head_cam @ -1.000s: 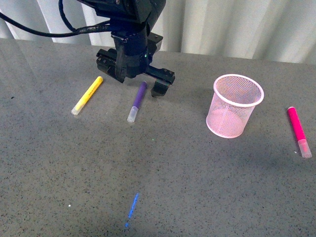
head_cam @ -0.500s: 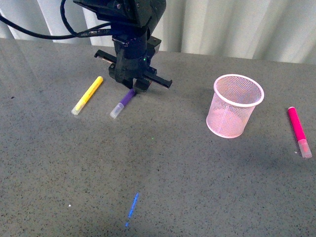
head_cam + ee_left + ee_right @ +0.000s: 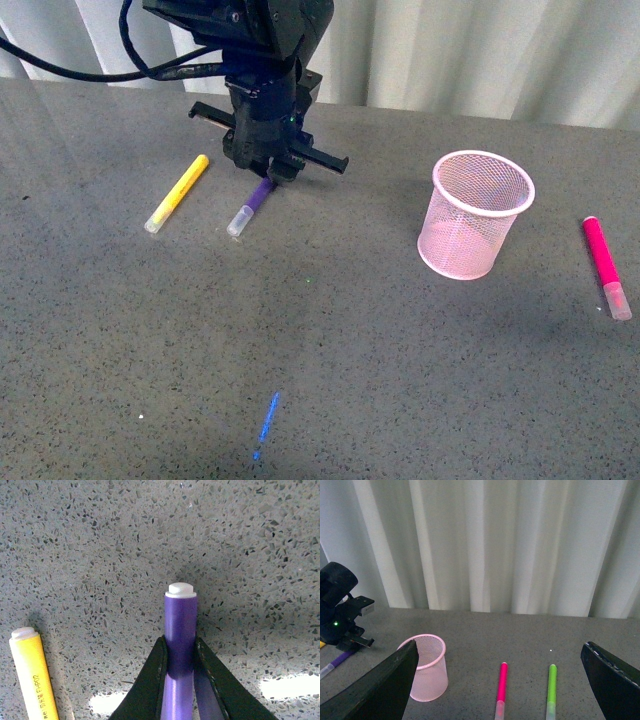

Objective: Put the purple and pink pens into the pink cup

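The left gripper point(image 3: 270, 178), black and hanging from a cabled arm, has its jaws narrowed onto the dark purple marker pen with a clear cap point(image 3: 250, 206). The left wrist view shows both black fingers point(image 3: 155, 680) pressed against the purple barrel point(image 3: 180, 622), just short of its white end plug. From the grip the pen slants toward 7 o'clock over the grey speckled table point(image 3: 350, 340). Whether its cap touches the surface cannot be told.

A yellow marker pen of the same shape point(image 3: 178, 192) lies just beside it at 9 o'clock, apart from it. The light pink wire-mesh cup point(image 3: 470, 238) stands upright, well apart at 3 o'clock. The bright pink marker pen point(image 3: 600, 262) lies at 3 o'clock of the cup. A blue streak point(image 3: 268, 418) marks the table at 6 o'clock.

The right gripper point(image 3: 500, 647) is spread wide and holds nothing; it is out of the front view. Its camera also shows a green pen point(image 3: 552, 685) beside the pink one.

The gripper body hides the purple pen's upper end in the front view, and the wrist frame cuts off both pens' far ends.
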Robot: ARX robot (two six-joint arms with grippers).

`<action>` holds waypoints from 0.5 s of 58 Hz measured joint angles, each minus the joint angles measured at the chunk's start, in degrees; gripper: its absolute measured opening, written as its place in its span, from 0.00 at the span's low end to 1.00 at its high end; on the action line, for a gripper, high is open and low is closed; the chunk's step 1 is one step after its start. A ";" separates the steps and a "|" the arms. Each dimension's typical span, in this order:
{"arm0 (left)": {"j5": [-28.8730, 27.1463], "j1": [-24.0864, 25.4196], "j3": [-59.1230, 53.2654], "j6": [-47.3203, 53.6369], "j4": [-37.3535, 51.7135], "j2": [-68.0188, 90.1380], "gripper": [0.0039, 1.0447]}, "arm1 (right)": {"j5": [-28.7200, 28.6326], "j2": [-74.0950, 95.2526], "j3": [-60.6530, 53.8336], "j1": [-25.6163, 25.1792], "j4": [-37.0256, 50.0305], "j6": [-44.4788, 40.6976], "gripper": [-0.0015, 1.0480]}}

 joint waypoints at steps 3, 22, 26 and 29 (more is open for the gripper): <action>0.39 0.15 -0.35 -1.03 0.31 -0.31 0.11 | 0.00 0.00 0.00 0.00 0.00 0.00 0.93; 1.03 1.68 -10.23 -5.01 8.83 -9.73 0.11 | 0.00 0.00 0.00 0.00 0.00 0.00 0.93; 0.96 2.54 -13.40 -4.76 11.93 -12.85 0.11 | 0.02 0.00 0.00 0.00 0.00 0.00 0.93; 1.57 3.56 -17.11 -4.57 16.15 -16.17 0.11 | 0.00 0.00 0.00 0.00 0.00 0.00 0.93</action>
